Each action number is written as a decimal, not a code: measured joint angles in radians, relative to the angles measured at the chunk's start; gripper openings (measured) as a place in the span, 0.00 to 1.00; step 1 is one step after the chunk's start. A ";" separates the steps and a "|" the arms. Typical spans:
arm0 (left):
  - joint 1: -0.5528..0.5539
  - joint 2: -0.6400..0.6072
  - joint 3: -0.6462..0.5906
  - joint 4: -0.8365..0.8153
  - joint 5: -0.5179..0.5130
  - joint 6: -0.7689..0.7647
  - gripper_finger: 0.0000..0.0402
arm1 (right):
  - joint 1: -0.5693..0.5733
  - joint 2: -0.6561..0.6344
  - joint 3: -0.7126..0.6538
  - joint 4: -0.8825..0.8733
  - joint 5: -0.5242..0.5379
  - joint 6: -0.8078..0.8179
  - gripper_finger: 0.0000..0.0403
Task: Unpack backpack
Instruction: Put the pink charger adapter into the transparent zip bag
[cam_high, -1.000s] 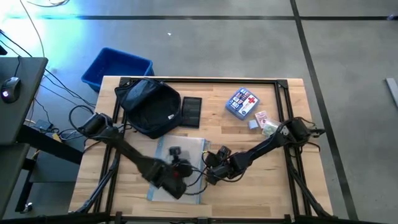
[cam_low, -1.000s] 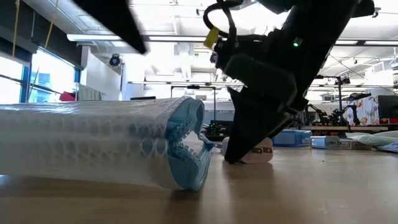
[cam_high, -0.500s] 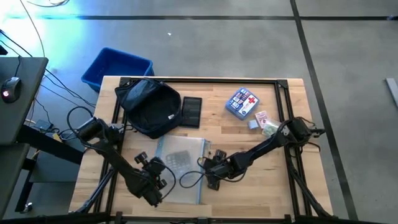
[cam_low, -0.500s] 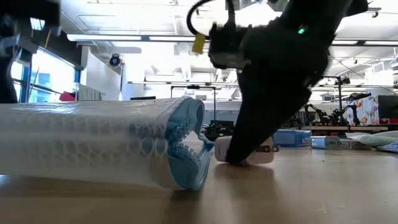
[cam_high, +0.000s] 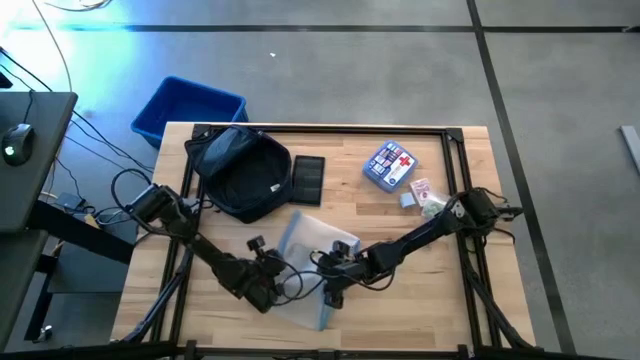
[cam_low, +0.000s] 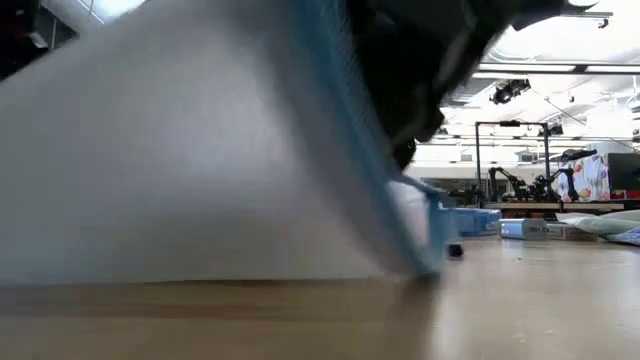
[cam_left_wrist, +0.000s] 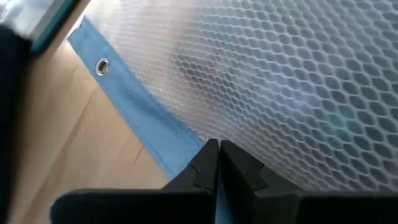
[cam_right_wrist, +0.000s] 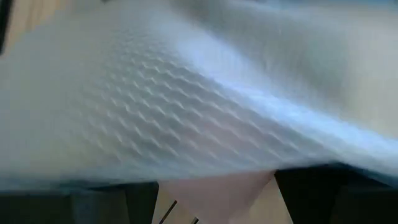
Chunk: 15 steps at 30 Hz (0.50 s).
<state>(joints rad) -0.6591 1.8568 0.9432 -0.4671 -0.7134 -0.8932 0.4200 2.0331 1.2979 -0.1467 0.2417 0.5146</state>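
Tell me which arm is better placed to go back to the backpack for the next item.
Probably the left. Its shut gripper pinches the mesh pouch's blue edge, but its arm stands on the backpack's side. The right gripper is at the pouch, farther away.

Low view: blurred mesh pouch (cam_low: 190, 150) fills most of the frame, hiding the desk (cam_low: 500, 300) behind it. Right wrist view: same pouch blocks nearly everything. Blue bin (cam_high: 187, 108) partly hidden by desk edge.
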 joint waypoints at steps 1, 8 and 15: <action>0.005 0.000 0.000 0.027 -0.005 0.045 0.00 | -0.002 0.000 0.010 -0.001 0.018 -0.004 0.60; 0.036 0.000 0.000 0.166 0.000 0.271 0.00 | -0.047 0.003 0.036 0.005 0.083 -0.026 0.60; 0.038 0.001 0.000 0.181 0.001 0.277 0.00 | -0.077 0.052 0.036 0.100 0.087 -0.046 0.72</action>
<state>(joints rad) -0.6216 1.8580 0.9430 -0.2865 -0.7126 -0.6161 0.3428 2.0849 1.3338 -0.0469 0.3286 0.4687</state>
